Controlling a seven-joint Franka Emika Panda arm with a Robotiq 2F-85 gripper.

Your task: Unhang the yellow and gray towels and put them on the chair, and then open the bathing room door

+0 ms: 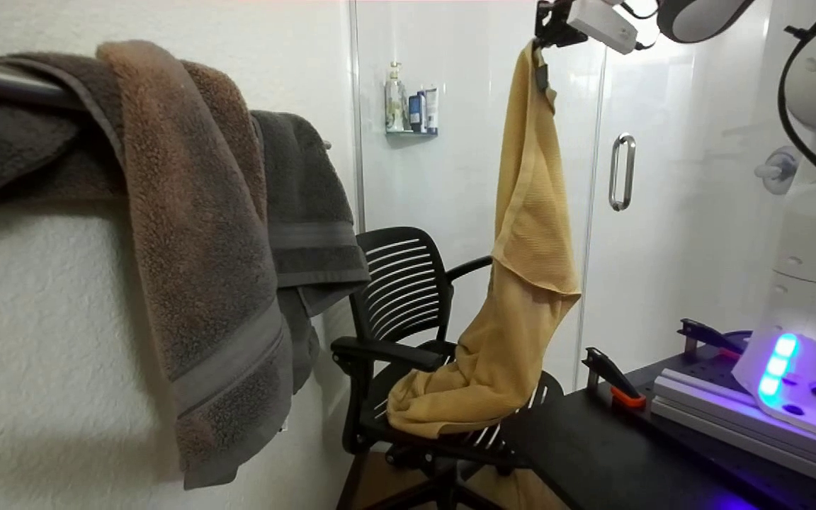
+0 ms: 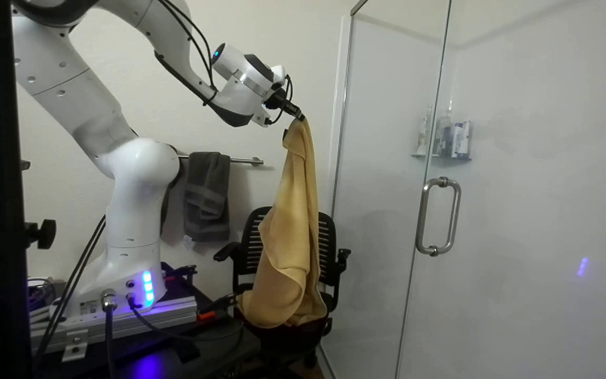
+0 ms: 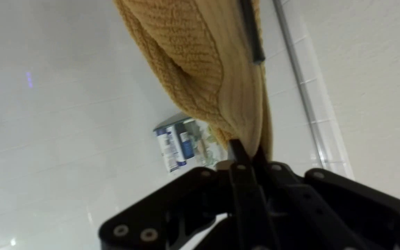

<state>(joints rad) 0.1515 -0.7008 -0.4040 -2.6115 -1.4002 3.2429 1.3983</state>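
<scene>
While the gripper (image 2: 301,117) pinches the yellow towel (image 2: 292,237) high up, its lower folds sit on the chair (image 1: 403,287); bottles (image 1: 415,112) line a shelf (image 1: 411,132).

Observed brown terry towel (image 1: 206,269) with banded hem draped over metal rail (image 1: 18,83) along wall (image 1: 54,312). Noted bottles (image 1: 416,111) standing together on small shelf (image 1: 402,132). Saw black clamp (image 1: 613,372) with orange part on dark table (image 1: 578,446).

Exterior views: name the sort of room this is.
Most likely a bathroom: a shower-style glass door, toiletry-like bottles on a small shelf, and a gray towel hanging on a wall rail.
</scene>
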